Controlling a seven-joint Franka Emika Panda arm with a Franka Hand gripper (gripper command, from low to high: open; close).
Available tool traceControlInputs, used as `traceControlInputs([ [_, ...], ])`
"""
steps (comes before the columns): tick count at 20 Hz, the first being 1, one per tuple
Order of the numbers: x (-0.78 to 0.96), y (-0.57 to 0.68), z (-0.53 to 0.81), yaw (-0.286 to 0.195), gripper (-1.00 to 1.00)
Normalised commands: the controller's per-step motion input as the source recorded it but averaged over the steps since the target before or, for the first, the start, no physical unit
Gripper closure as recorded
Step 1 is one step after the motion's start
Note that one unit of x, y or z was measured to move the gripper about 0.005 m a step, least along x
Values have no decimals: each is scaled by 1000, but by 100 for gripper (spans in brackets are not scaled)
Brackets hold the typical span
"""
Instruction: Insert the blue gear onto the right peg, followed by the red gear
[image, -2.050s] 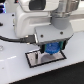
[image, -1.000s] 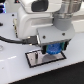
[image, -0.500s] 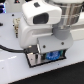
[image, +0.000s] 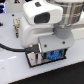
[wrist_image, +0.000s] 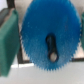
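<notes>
The gripper (image: 53, 54) has let go of the blue gear (wrist_image: 50, 32) on the peg; it looks light, stiff, slick plastic; an edge hold kept its centre hole free.

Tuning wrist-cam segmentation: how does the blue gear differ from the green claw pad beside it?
The blue gear is bright blue, the claw pad dull green. The gear is round, toothed, with a dark peg through its centre hole; the pad is a plain straight-edged block. Both are blurred.
</notes>
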Motion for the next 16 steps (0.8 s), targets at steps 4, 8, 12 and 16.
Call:
traceControlInputs([
  [4,-352,68,251,0,-100],
  [8,-730,237,135,0,-100],
  [12,-815,272,50,0,-100],
  [16,-800,259,0,0,-100],
])
